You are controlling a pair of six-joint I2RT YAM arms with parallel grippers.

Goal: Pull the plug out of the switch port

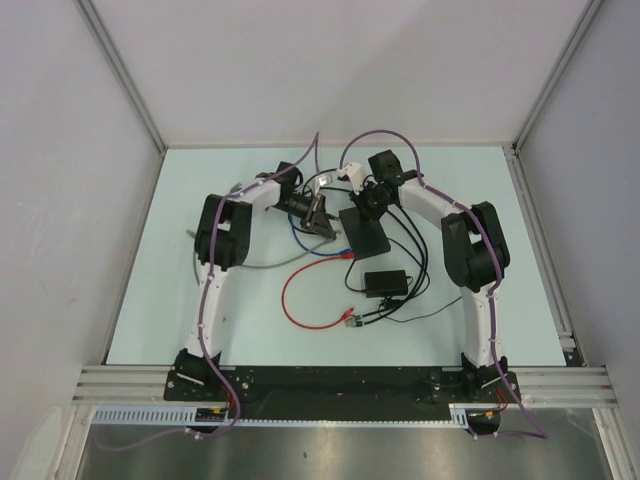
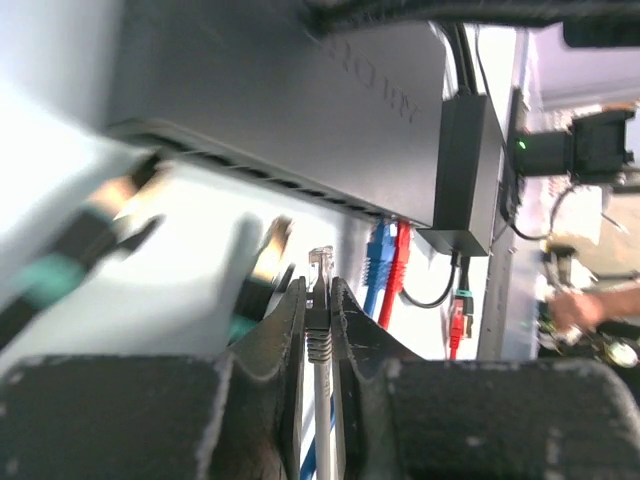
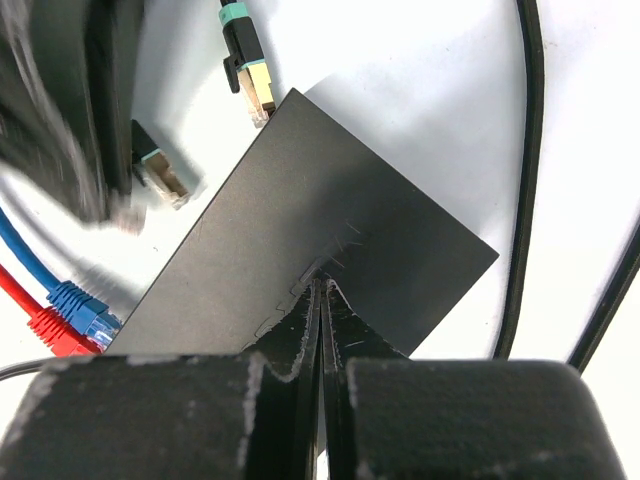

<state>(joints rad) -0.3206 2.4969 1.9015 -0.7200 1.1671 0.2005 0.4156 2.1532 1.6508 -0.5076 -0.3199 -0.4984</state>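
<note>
Left gripper sits at the switch's left edge, with the right gripper over its top. Left wrist: the jaws pinch the grey-booted plug, which points lengthwise at the port row and seems just clear of it. Right wrist: closed fingertips press on the switch lid.

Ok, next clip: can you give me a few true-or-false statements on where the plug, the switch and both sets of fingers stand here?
1. The left fingers are shut on a grey-cabled plug. True.
2. That plug sits in a port of the switch. False: its clear tip is free, apart from the port edge.
3. The right fingers are spread wide in the air. False: they are shut, tips on the switch's top.
4. A blue plug and a red plug sit side by side at the switch's port edge. True.
5. The small black box lies on the switch. False: it lies on the table, apart from it.
</note>
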